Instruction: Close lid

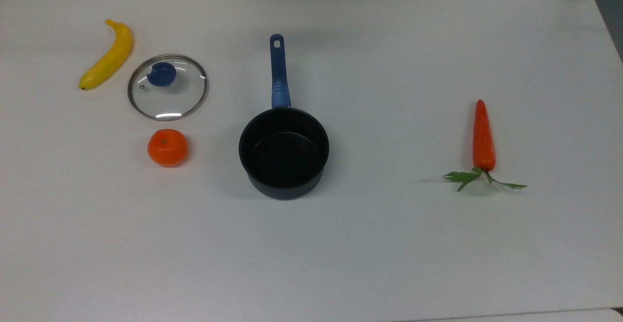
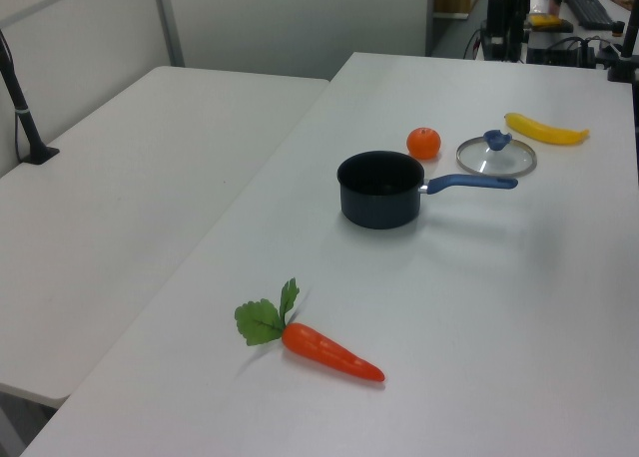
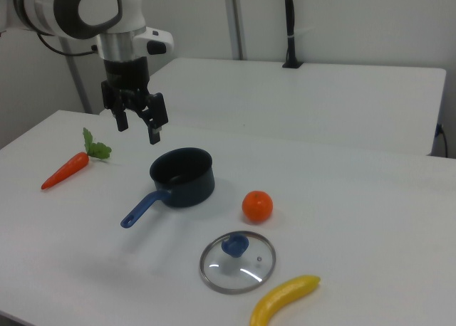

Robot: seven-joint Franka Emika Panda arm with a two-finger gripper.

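Top view: the round clear glass lid with its blue knob [image 1: 168, 87] lies flat on the white counter [image 1: 389, 244], well apart from the dark blue-handled saucepan [image 1: 284, 152], off its handle side

Left view: the lid lies beyond the saucepan's handle

Right view: the tool [image 3: 137, 123] hangs wide open and empty high above the table, off to the saucepan's handle side; nothing is begun, and I judge the next move is reaching for the knob

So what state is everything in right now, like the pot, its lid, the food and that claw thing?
Lid: off the pot, flat on the table, knob up.
Saucepan: upright, uncovered, empty.
Gripper: open, holding nothing, hanging in the air above the table.
Banana: lying beside the lid, whole.
Orange: sitting on the table, whole.
Carrot: lying flat, leaves attached.
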